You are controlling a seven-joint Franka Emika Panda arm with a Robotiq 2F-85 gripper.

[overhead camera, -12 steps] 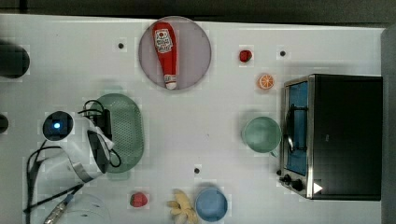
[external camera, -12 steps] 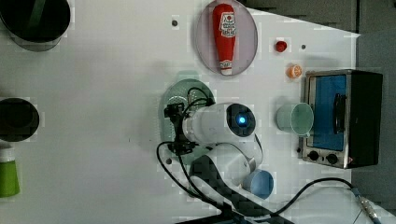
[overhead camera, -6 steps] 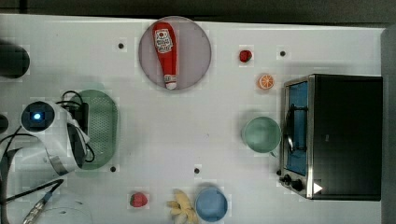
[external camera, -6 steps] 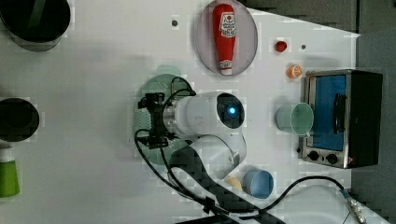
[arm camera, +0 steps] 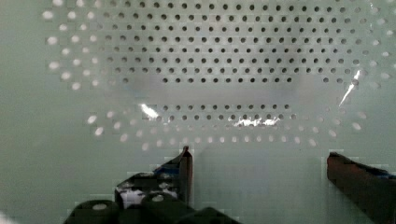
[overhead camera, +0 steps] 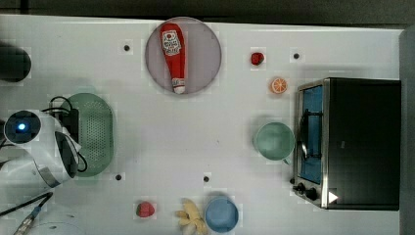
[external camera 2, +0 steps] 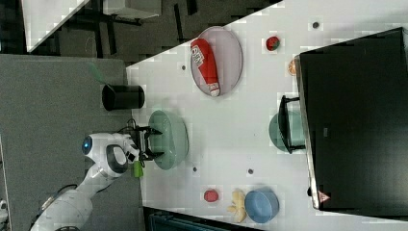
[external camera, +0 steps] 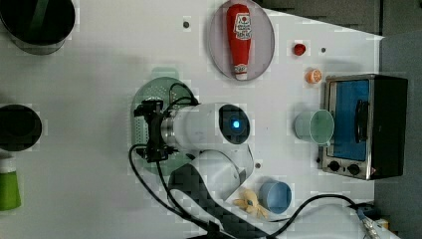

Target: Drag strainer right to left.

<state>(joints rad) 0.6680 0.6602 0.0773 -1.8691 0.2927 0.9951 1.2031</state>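
My jaws stand apart inside the pale mint-green perforated oval plastic strainer, at the top view's left on the white desk.

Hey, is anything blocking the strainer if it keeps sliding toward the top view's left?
A black cup does. The strainer has bare table around its rim; the black cup sits straight ahead in that path.

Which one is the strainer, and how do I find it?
Start at the black oven on the top view's right, then cross the white table to its far left, where the robot's gripper sits. The strainer lies there: a big pale green oval full of tiny holes, unlike the round green cup.
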